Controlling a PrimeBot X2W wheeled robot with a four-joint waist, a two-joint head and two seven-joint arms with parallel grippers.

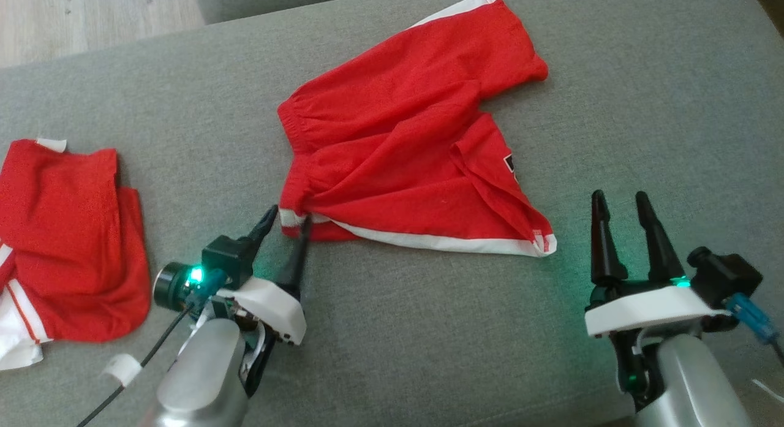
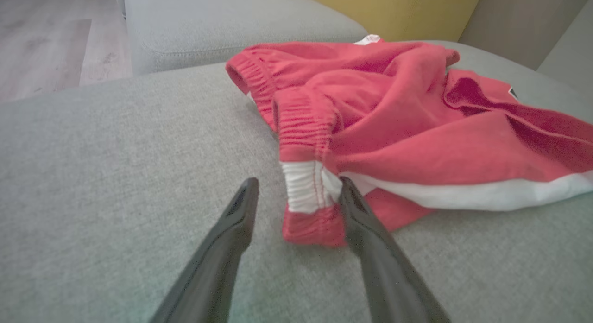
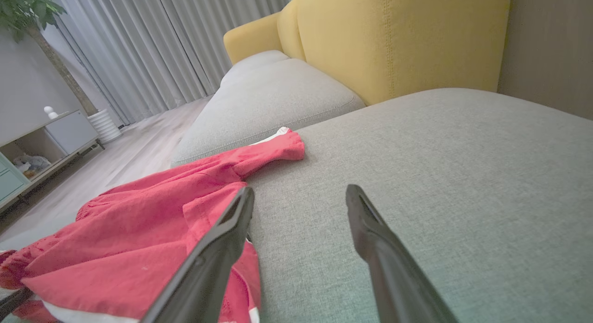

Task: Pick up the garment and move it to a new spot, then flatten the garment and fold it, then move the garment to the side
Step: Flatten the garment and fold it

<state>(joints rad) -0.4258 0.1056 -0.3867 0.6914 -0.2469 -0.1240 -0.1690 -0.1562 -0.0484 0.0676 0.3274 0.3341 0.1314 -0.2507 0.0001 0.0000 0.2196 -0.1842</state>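
partly, left end effector [image 1: 289,215] covers the garment [image 1: 404,139] at one corner.

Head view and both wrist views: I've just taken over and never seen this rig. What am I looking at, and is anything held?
A two-armed robot works at a grey sofa cushion. The head view looks down from above; each wrist view looks along one arm's two dark fingers. Red shorts with white trim lie crumpled mid-cushion; another red garment lies at the left. The left fingers stand open either side of the shorts' waistband corner, not clamped. The right fingers are open, beside the shorts. Nothing is held.
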